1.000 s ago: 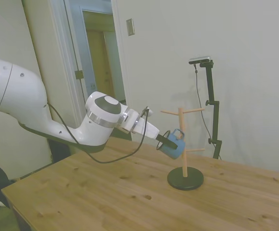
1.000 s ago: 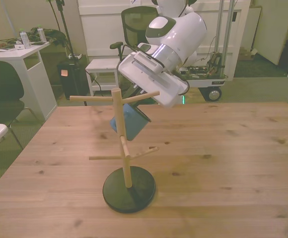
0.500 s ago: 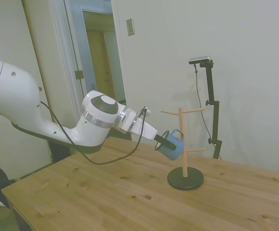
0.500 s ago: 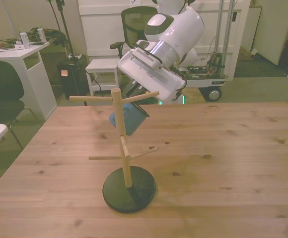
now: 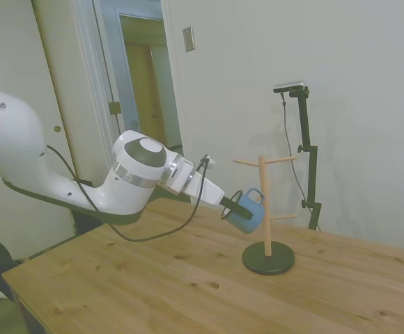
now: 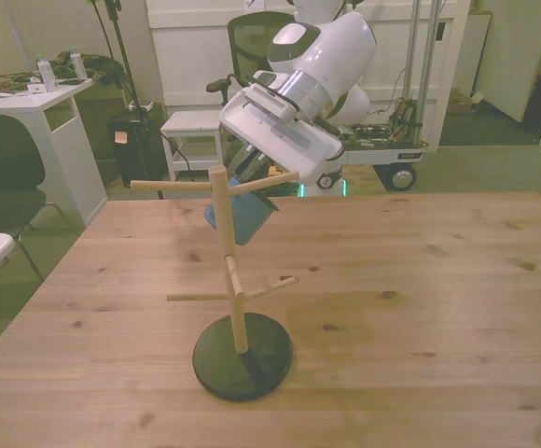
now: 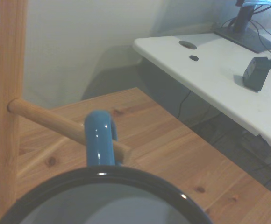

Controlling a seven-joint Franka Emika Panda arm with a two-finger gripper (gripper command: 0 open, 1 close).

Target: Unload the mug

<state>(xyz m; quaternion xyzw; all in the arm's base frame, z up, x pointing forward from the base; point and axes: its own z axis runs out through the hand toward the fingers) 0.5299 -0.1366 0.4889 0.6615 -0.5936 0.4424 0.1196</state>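
Note:
The blue mug (image 5: pixel 246 214) hangs tilted in the air beside the post of a wooden mug tree (image 5: pixel 265 209), on the arm's side of it. My gripper (image 5: pixel 237 206) is shut on the mug's rim with its dark fingers. In the front view the mug (image 6: pixel 241 217) shows just behind the tree's post (image 6: pixel 222 233), under the white hand. The wrist view shows the mug's dark rim (image 7: pixel 126 175) and its blue handle (image 7: pixel 99 140) looped over a wooden peg (image 7: pixel 46 119), close to the peg's free tip.
The mug tree stands on a round black base (image 6: pixel 242 356) on the wooden table (image 6: pixel 420 280), with several bare pegs sticking out sideways. Behind the table are a black office chair (image 6: pixel 256 37), a white desk (image 6: pixel 37 103) and a wheeled cart (image 6: pixel 392 140).
The arm has drawn back from the tree's post. The mug has gone with it, sliding a little outward along its peg, with the grip unchanged.

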